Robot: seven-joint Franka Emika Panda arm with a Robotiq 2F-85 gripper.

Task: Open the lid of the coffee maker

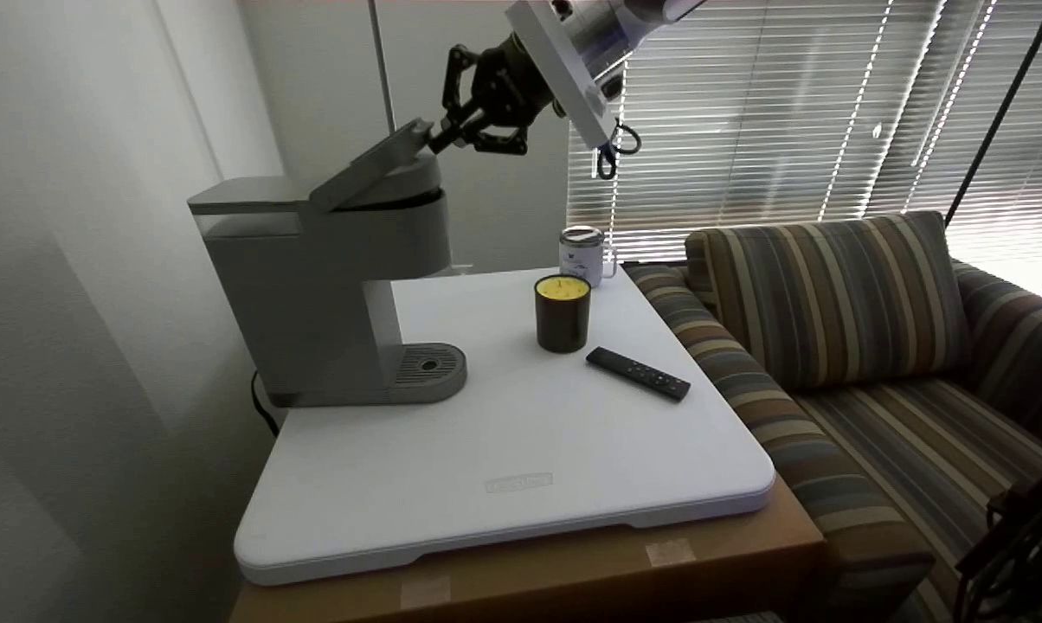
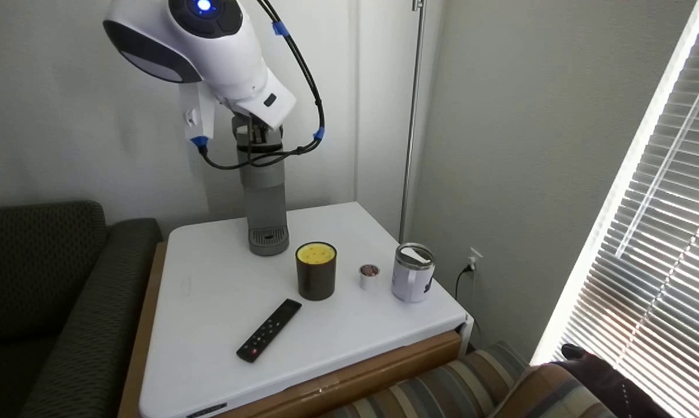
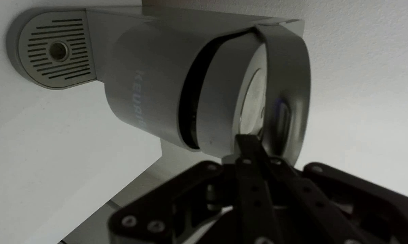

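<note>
Matt grey plastic makes up the coffee maker (image 1: 322, 303), with a soft sheen curving over its lid (image 3: 288, 67), while the robot arm (image 2: 227, 61) shows a smooth white shell. The tabletop (image 1: 486, 424) is smooth white plastic, the remote (image 1: 638, 375) matt black plastic, the dark jar (image 2: 316, 283) smooth-sided, the mug (image 2: 409, 283) rimmed in shiny metal, and the striped couch (image 1: 893, 433) covered in woven cloth. The wall (image 3: 366, 47) is rough and pebbled; the brown box (image 1: 720, 543) under the tabletop, mostly hidden from where I stand, may be cardboard.

Coffee maker (image 1: 322, 272) on table (image 1: 417, 484), jar (image 1: 562, 318) right, remote (image 1: 638, 374) near jar
</note>
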